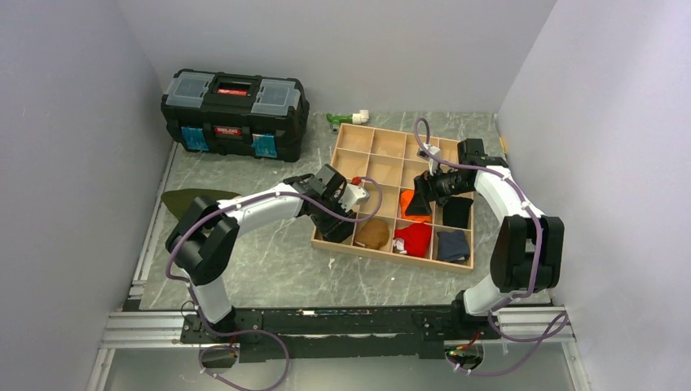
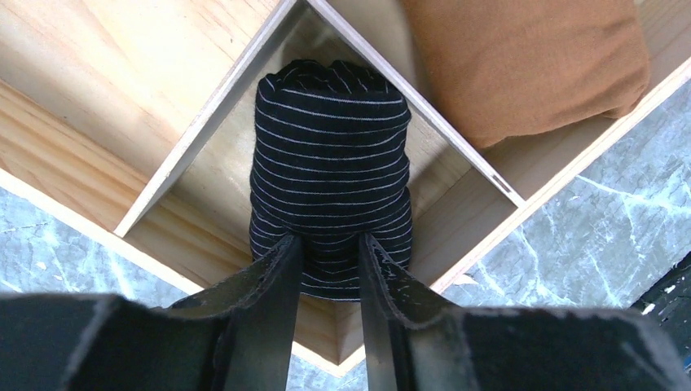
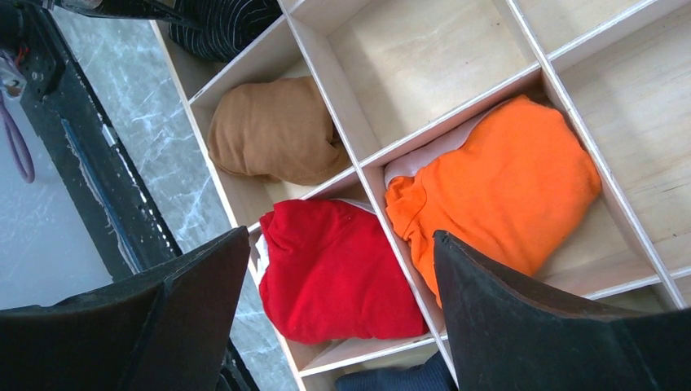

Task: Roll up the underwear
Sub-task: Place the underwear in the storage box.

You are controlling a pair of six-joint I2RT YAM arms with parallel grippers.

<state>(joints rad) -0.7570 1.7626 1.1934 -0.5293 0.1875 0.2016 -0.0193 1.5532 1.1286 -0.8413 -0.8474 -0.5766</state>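
The underwear (image 2: 330, 138), black with fine grey stripes, is rolled into a bundle and sits in the near-left corner compartment of the wooden divided box (image 2: 204, 114). My left gripper (image 2: 330, 244) is over that compartment with its fingers closed narrowly on the near end of the roll. In the top view the left gripper (image 1: 332, 224) covers the roll. An edge of the underwear also shows in the right wrist view (image 3: 228, 24). My right gripper (image 3: 341, 236) is open and empty, hovering above the red garment (image 3: 334, 273) and the orange garment (image 3: 497, 187); in the top view the right gripper (image 1: 418, 204) is over the box's middle.
The wooden box (image 1: 363, 147) also holds a brown garment (image 1: 373, 234), a dark blue one (image 1: 453, 244) and a black one (image 1: 457, 212). A black toolbox (image 1: 235, 112) stands at the back left. An olive green garment (image 1: 191, 199) lies at the left. A green and white object (image 1: 346, 119) lies behind the box.
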